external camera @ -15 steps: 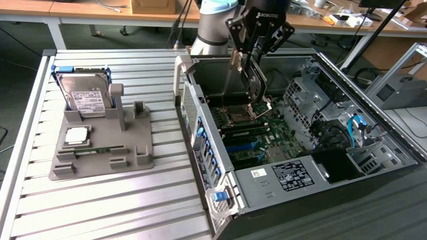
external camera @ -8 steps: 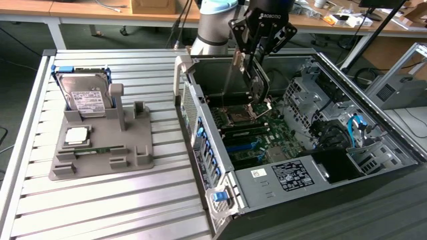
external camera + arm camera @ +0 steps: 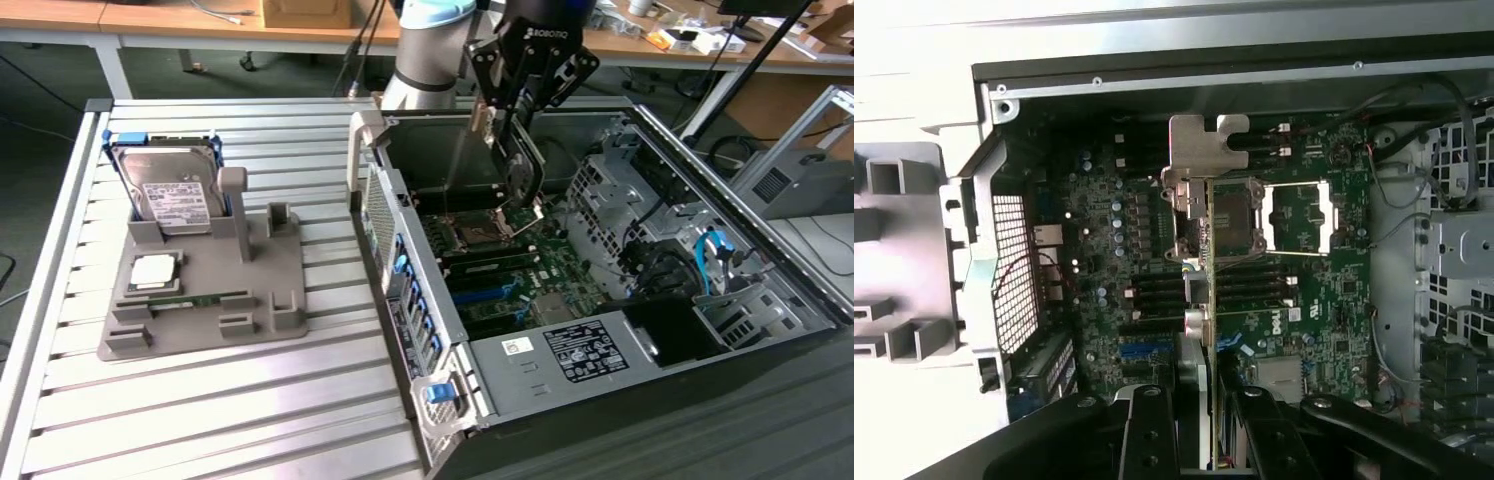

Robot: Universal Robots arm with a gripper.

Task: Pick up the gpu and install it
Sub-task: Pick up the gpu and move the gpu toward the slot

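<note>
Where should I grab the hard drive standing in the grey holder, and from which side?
By its free upper end, jaws across the two flat faces, coming down from above. The hard drive stands nearly upright, leaning back, with its lower end sunk in the grey holder, so the top is probably the only part open.

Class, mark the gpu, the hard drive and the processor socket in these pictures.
gpu (image 3: 523, 185): exterior view, middle of the card.
hard drive (image 3: 178, 203): exterior view, its white label.
processor socket (image 3: 1238, 222): wrist view, its centre.
</note>
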